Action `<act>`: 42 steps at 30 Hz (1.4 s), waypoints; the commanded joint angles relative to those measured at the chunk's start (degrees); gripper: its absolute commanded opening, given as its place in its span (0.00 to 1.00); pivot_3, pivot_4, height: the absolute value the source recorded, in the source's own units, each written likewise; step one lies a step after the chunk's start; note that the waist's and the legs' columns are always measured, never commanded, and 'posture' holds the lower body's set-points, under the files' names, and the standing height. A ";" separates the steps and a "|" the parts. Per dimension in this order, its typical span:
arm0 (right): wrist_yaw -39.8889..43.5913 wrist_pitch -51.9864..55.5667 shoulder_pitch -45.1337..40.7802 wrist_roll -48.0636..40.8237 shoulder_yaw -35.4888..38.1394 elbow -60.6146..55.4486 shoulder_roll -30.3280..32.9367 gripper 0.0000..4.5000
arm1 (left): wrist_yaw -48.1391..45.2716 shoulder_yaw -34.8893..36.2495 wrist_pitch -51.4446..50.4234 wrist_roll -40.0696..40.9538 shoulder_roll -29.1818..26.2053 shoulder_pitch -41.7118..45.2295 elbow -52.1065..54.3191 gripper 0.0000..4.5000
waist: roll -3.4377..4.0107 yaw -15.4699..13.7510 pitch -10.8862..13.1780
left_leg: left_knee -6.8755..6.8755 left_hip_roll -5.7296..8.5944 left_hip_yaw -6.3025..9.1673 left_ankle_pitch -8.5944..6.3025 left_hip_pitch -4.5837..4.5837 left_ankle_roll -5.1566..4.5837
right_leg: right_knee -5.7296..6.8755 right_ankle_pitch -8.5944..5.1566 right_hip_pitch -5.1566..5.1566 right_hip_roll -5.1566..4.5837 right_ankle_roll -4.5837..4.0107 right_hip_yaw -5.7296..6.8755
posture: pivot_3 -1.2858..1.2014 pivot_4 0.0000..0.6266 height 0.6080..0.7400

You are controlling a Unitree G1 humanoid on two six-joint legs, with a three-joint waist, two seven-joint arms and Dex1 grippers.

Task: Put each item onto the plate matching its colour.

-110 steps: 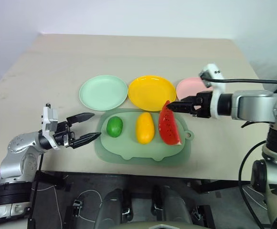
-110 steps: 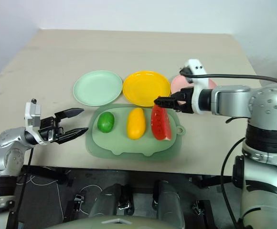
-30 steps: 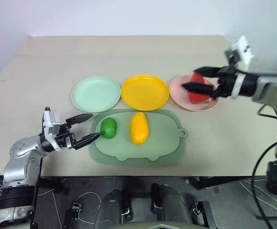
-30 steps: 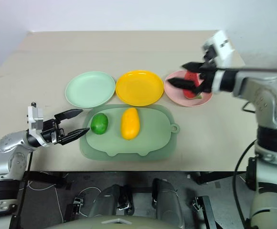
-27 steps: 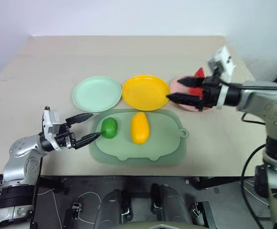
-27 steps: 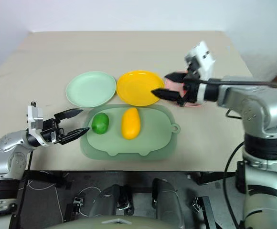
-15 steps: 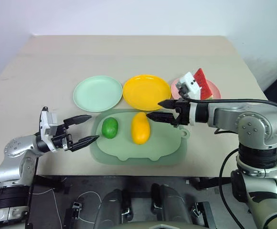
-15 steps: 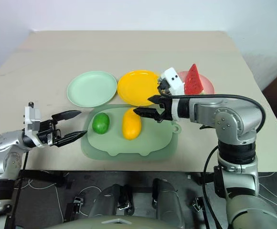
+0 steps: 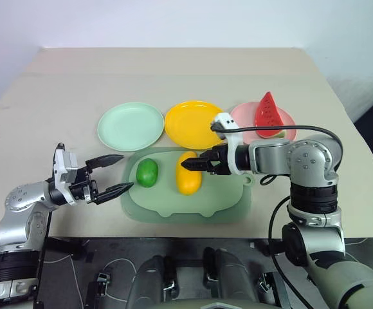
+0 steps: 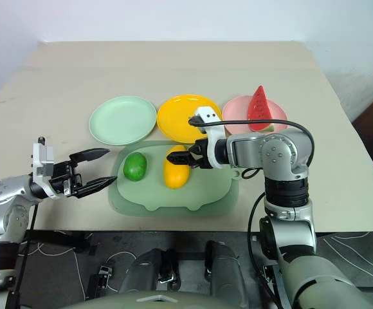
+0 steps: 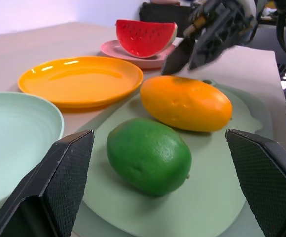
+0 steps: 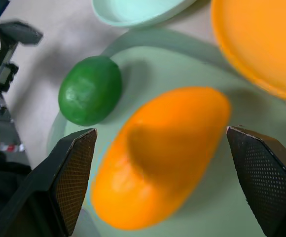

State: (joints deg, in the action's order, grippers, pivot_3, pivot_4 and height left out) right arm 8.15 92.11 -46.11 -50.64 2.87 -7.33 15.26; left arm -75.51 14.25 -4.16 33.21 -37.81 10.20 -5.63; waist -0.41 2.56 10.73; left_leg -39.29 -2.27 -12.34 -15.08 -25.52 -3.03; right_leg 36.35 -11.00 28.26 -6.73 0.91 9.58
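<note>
Beige tabletop (image 9: 173,71), matte, carrying three round plastic plates in a row: pale mint green plate (image 9: 130,126) on the robot's left, bright yellow plate (image 9: 193,124) in the middle, pale pink plate (image 9: 244,116) on the right. Just in front of them lies a large soft green board-shaped mat (image 9: 199,203) with a small tab at its right edge.

Red watermelon wedge with green rind and black seeds (image 9: 268,113) rests on the pink plate, tip up. Green and yellow plates are bare.

Small round green lime (image 9: 147,172) sits on the mat's left part. Yellow oval mango (image 9: 188,179) lies just beside it, toward the middle, long axis running front to back. The two fruits are close but apart (the left wrist view shows a gap between them).

Right gripper (image 9: 191,163) reaches in from the right over the mat, pointing left and tilted down, black fingers spread, tips at the far end of the mango; the right wrist view has the mango between the two fingers. Whether the tips touch it I cannot tell. Nothing is held.

Left gripper (image 9: 112,173) hovers just off the mat's left edge, level, pointing toward the lime, jaws wide apart and empty.
</note>
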 commanded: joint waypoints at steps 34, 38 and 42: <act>-16.92 0.39 -15.50 -14.39 2.02 14.41 5.65 0.74 | 3.34 4.35 -0.56 2.38 -1.76 -1.57 0.99 1.00 | -0.01 0.02 -0.17 | 0.00 -0.01 -0.05 0.01 0.02 0.00 | 0.01 0.01 -0.02 0.04 0.02 -0.02 | 0.52 0.24 0.67; -10.52 -6.43 -22.31 -5.06 -1.13 20.80 8.45 0.74 | 3.57 4.79 -0.50 2.31 -1.67 -1.18 0.45 1.00 | 0.00 0.03 -0.17 | 0.03 -0.07 -0.09 0.01 0.03 0.00 | 0.01 0.01 0.01 0.13 0.02 -0.03 | 0.52 0.24 0.67; 2.16 -21.58 -27.68 9.41 -11.17 35.21 9.21 0.74 | 4.15 4.85 -0.56 2.48 -1.03 -1.50 0.97 1.00 | 0.00 0.10 -0.17 | 0.06 -0.09 -0.14 0.01 0.04 0.00 | -0.01 0.00 0.02 0.21 0.03 -0.04 | 0.52 0.24 0.67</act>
State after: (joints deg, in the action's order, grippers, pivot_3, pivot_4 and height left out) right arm 5.63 76.12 -72.07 -46.15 -5.68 24.00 24.53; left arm -71.82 17.57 -4.79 34.50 -38.66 8.63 -5.90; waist -0.41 2.66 10.56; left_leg -39.23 -2.37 -12.50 -15.07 -25.46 -3.03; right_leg 36.34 -10.99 28.27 -6.51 0.93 9.54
